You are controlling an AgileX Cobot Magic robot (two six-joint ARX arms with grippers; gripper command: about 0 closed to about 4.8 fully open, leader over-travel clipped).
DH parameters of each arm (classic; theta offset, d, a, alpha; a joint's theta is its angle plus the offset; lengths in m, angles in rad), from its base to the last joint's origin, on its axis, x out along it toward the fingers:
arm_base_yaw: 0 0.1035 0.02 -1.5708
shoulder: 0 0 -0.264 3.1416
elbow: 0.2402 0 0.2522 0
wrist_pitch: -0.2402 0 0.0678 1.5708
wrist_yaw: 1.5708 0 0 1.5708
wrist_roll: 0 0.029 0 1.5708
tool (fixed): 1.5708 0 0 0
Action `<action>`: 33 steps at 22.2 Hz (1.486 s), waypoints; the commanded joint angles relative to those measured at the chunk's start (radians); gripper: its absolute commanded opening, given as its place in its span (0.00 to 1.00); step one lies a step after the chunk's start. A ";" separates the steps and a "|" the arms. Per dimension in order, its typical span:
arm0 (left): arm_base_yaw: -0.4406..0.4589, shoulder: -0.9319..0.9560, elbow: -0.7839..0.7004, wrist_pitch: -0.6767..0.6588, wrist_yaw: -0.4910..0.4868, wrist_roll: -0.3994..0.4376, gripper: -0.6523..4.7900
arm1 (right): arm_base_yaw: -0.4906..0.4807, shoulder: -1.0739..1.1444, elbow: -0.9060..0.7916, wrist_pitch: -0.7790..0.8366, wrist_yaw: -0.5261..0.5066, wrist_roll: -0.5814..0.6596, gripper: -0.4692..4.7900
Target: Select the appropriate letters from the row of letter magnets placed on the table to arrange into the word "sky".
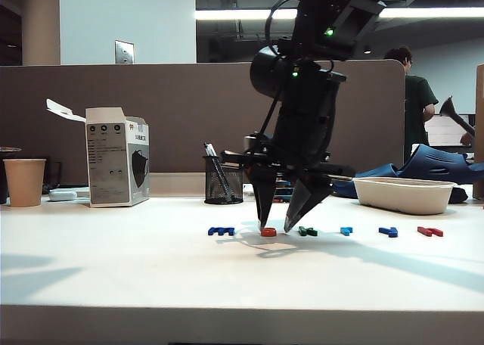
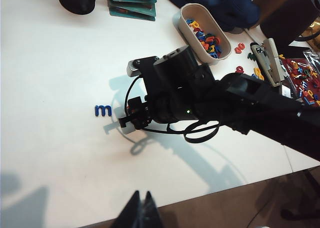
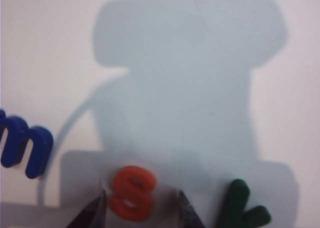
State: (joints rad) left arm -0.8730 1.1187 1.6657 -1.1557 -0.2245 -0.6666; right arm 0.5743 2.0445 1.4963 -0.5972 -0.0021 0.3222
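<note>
White surface (image 1: pixel 113 269) is seen to span the exterior view, and along its far edge a paper cup (image 1: pixel 24 181), an opened white carton (image 1: pixel 116 157), a black mesh pen holder (image 1: pixel 223 180) and a long cream tray (image 1: pixel 404 194) are lined up. Above the middle of the surface the right arm is angled steeply downward, and the right gripper (image 1: pixel 276 228) is lowered to the row of letter magnets (image 1: pixel 325 231), its jaws held apart with one tip on each side of the orange-red letter (image 1: pixel 268 231). In the right wrist view that orange-red letter (image 3: pixel 133 193) is shown lying flat between the two dark fingertips (image 3: pixel 92 213); whether the tips touch it cannot be told. Just beside it on one side the wide dark blue letter (image 3: pixel 22 144) is seen, and on the other the dark green letter (image 3: pixel 242 205). Farther along the row in the exterior view, the light blue letter (image 1: pixel 346 231), the small dark blue letter (image 1: pixel 389 231) and the dark red letter (image 1: pixel 429 231) are laid, each apart from its neighbour. The left gripper (image 2: pixel 140 217) is seen only in the left wrist view, raised well above the surface near its front edge, with its jaws brought together.
</note>
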 commanded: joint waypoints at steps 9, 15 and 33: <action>0.001 -0.002 0.001 0.010 -0.003 0.004 0.11 | 0.032 0.032 0.002 -0.015 0.028 0.003 0.43; 0.001 -0.002 0.001 0.010 -0.003 0.004 0.11 | 0.031 0.033 0.002 -0.035 0.029 0.003 0.35; 0.001 -0.002 0.001 0.010 -0.003 0.004 0.11 | 0.031 0.033 0.002 -0.034 0.030 0.002 0.17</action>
State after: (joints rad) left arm -0.8730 1.1187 1.6657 -1.1557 -0.2249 -0.6666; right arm 0.6018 2.0640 1.5078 -0.5907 0.0338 0.3214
